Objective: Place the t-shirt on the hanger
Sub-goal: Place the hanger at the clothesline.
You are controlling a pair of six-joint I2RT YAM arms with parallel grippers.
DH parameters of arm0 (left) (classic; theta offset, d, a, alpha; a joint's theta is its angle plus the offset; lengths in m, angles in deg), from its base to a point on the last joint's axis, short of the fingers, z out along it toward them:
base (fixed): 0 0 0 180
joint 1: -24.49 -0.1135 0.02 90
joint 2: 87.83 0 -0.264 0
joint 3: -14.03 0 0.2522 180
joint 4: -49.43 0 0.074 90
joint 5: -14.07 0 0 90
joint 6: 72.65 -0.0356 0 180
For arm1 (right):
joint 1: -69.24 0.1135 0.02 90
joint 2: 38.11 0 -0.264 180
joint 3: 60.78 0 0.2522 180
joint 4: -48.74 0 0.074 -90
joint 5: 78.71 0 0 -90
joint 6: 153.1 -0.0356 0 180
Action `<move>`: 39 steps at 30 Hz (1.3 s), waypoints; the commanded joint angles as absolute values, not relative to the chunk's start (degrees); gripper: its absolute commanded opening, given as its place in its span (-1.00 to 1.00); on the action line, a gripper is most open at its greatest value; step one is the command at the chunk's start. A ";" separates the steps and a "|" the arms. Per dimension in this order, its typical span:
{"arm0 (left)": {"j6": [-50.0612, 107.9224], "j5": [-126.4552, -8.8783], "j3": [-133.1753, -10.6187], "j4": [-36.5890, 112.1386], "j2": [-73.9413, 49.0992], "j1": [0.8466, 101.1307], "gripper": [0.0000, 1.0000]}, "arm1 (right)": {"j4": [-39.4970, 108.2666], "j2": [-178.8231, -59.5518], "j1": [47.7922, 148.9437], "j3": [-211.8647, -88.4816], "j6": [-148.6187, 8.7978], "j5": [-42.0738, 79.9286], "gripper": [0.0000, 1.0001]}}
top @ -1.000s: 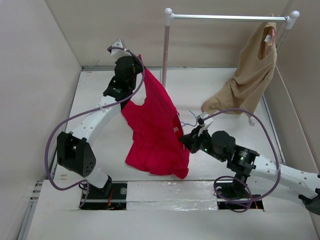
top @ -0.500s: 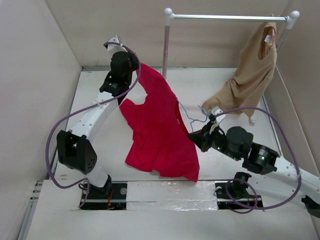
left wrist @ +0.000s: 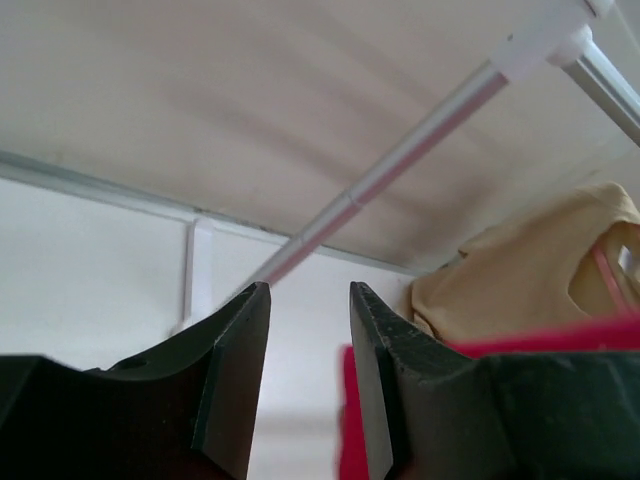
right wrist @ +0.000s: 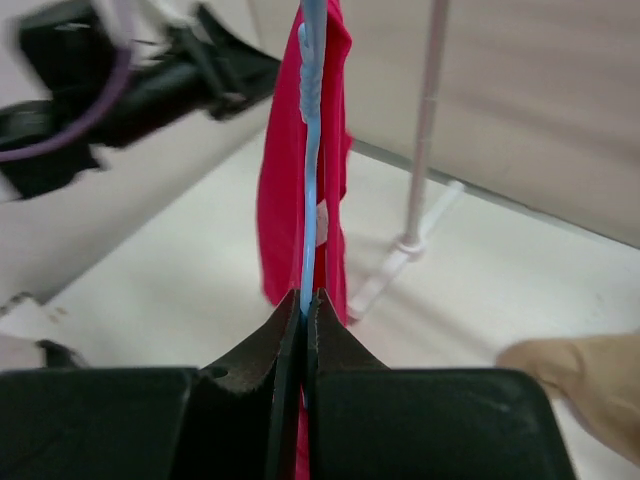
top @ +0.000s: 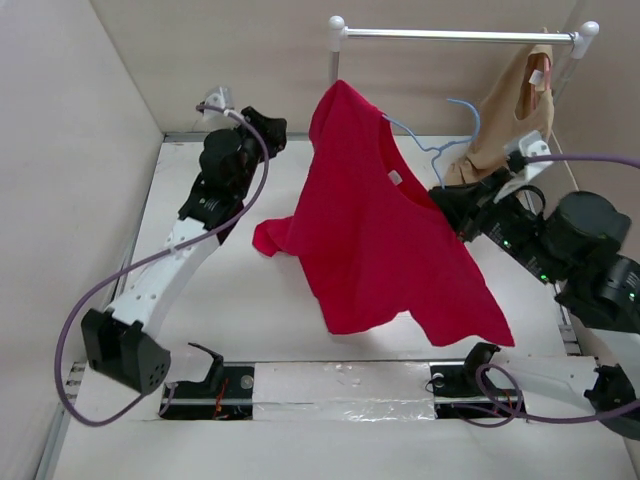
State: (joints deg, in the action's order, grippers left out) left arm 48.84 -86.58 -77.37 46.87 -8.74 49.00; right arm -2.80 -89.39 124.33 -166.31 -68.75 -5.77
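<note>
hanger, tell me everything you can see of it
The hanger is thin light-blue wire with a curved hook, held in the air below the rail and not hooked on it. The right gripper is shut on its wire. One arm runs into the neck of the red t-shirt, which hangs from it.

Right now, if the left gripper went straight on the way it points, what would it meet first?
Probably the rack pole, which runs down into the gap of the open left gripper. The t-shirt lies just right of that line; depth is unclear.
</note>
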 commanded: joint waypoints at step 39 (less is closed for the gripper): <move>43.28 -68.63 -41.83 25.56 -64.01 53.67 -0.86 | -9.32 -137.24 68.80 -210.06 -67.58 4.26 -1.00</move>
